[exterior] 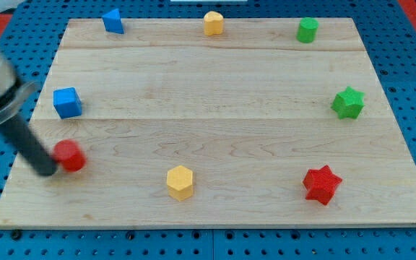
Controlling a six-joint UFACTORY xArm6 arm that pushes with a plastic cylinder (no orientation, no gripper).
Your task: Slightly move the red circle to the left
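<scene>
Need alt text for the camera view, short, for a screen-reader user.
My tip, the lower end of a dark rod, sits against the view's left side of the red circle block near the wooden board's lower left edge. Blue, yellow and green blocks and a red star block sit spread around the board's edges.

My tip (48,170) sits low at the view's left; rod slanting up-left.
</scene>
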